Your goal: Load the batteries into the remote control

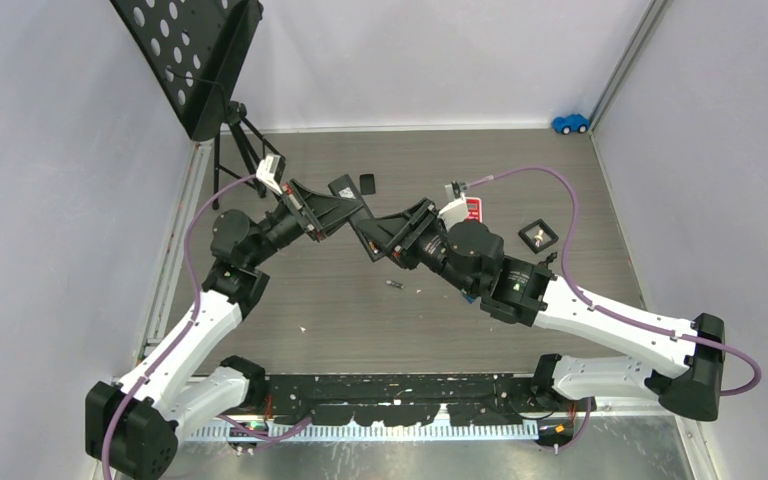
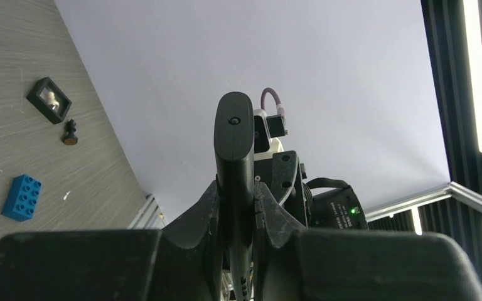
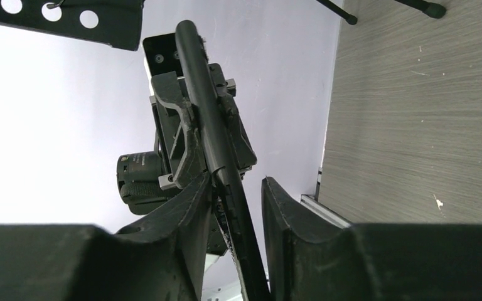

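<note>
**Tabletop** (image 1: 460, 330): grey wood-grain laminate, scuffed, filling the centre of the top view.

**Walls:** 3 plain pale lilac-white panels.
- Back wall (image 1: 430, 60) at 12 o'clock.
- Left wall (image 1: 60, 200) at 9 o'clock.
- Right wall (image 1: 720, 180) at 3 o'clock.

**Corner post** (image 1: 628, 60): 1 aluminium profile at 1 o'clock, where the back and right panels meet.

**Music stand** (image 1: 192, 60): 1 black perforated desk on a tripod, standing on the tabletop at 11 o'clock, beside the left wall.

**Ceiling lights** (image 2: 480, 75): bright white strips between dark slats, seen in the left wrist view at 3 o'clock.

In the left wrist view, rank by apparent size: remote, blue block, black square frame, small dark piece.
remote, inflated by nearness
blue block and black square frame, about alike
small dark piece
</note>
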`<state>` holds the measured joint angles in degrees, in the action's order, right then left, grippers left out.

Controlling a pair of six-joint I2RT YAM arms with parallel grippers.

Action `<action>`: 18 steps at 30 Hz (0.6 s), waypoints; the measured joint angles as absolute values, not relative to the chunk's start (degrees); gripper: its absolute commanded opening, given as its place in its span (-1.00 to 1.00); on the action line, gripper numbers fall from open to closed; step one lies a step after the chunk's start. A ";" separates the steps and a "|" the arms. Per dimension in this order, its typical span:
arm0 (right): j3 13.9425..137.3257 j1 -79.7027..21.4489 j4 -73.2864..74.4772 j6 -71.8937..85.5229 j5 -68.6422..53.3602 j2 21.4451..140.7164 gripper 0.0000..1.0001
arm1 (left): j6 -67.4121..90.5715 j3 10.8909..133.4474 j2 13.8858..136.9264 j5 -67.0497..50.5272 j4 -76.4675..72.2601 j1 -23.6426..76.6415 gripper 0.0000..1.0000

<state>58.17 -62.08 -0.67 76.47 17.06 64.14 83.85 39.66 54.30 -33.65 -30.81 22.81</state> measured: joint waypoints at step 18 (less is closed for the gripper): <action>55.37 -61.78 -4.36 73.08 15.77 63.40 0.47 | 86.70 41.34 53.49 -33.28 -25.45 22.63 -1.00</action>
